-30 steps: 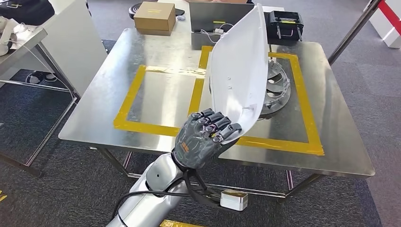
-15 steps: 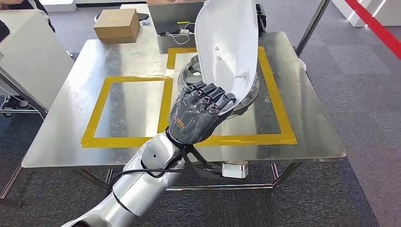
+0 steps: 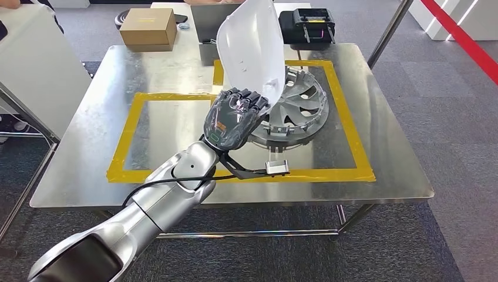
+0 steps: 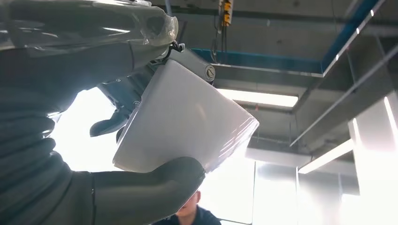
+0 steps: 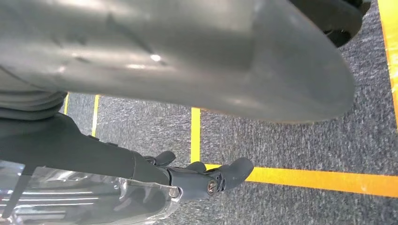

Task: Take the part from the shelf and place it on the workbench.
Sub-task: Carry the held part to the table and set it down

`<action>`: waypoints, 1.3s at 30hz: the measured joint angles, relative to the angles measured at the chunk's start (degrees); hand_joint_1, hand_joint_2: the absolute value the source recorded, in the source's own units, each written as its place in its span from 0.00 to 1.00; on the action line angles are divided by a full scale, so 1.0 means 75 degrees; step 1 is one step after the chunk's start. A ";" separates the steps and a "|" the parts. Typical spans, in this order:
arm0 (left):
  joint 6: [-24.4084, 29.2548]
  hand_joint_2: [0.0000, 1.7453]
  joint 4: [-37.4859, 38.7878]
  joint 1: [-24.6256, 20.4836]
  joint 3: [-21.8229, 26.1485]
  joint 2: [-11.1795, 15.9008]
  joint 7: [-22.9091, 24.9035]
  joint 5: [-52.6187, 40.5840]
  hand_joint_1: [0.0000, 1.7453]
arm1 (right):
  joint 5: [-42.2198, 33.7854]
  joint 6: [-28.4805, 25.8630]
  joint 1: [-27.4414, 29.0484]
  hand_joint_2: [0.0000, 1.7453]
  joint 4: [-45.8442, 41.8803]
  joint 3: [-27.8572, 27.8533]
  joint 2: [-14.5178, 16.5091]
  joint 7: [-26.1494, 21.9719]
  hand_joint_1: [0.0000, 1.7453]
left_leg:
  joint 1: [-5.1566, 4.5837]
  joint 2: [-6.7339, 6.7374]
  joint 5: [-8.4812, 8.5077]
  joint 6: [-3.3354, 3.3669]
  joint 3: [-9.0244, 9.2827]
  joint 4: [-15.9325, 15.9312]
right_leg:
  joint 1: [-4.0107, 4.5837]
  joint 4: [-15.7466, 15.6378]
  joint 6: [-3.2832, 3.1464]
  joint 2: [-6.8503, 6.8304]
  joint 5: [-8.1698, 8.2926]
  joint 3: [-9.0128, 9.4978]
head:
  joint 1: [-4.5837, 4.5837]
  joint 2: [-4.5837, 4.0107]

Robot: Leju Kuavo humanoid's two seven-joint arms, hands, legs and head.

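The part is a large white curved panel (image 3: 249,50), held upright and tilted above the steel workbench (image 3: 382,153). My left hand (image 3: 232,117) grips its lower edge, over the yellow tape strip between the two marked squares. The left wrist view shows the panel (image 4: 187,122) clamped between the thick thumb (image 4: 155,187) and the darker fingers. My right hand (image 5: 197,176) hangs over grey carpet, its fingers apart and holding nothing.
A silver wheel cover (image 3: 299,108) lies in the right taped square, just behind the panel. The left taped square (image 3: 170,126) is bare metal. A cardboard box (image 3: 147,26) and a black case (image 3: 308,23) stand at the far edge. A small silver box (image 3: 277,167) sits on a black bracket at the left wrist.
The whole view has shifted, so the camera moved. My left hand with the panel now reaches farther over the bench, and more of the wheel cover shows beside it.
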 joint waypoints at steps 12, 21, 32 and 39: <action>-0.1238 1.00 0.4240 -0.1915 -0.0327 0.0443 0.0661 0.0128 1.00 | -0.0065 0.0205 0.0034 0.00 0.0000 -0.0041 0.0071 -0.0120 0.00 | 0.0024 0.0018 -0.0004 0.0004 0.0005 -0.0014 | 0.0031 0.0001 0.0006 0.0009 0.0002 -0.0013 | -0.0004 0.0000; -0.1676 1.00 0.4890 -0.2283 -0.0106 0.1238 0.1358 0.0445 1.00 | -0.0053 0.0285 0.0211 0.00 0.0001 -0.0149 0.0145 -0.0124 0.00 | 0.0032 0.0021 -0.0004 0.0003 0.0017 -0.0021 | 0.0035 0.0006 0.0001 0.0009 -0.0002 -0.0019 | -0.0004 0.0000; -0.1950 1.00 0.5058 -0.2308 0.0240 0.1994 0.1421 0.0481 0.50 | 0.0103 0.0395 0.0233 0.00 0.0000 -0.0151 0.0160 -0.0209 0.00 | 0.0028 0.0002 0.0001 0.0002 0.0049 -0.0020 | 0.0032 0.0005 0.0001 -0.0003 -0.0001 -0.0012 | -0.0004 0.0000; -0.1795 0.00 0.5071 -0.2231 0.0305 0.2084 0.1244 0.0386 0.00 | 0.0119 0.0398 0.0179 0.00 0.0000 -0.0149 0.0156 -0.0346 0.00 | 0.0028 -0.0002 0.0001 0.0001 0.0047 -0.0020 | 0.0033 0.0006 0.0001 -0.0011 -0.0001 -0.0010 | -0.0002 0.0000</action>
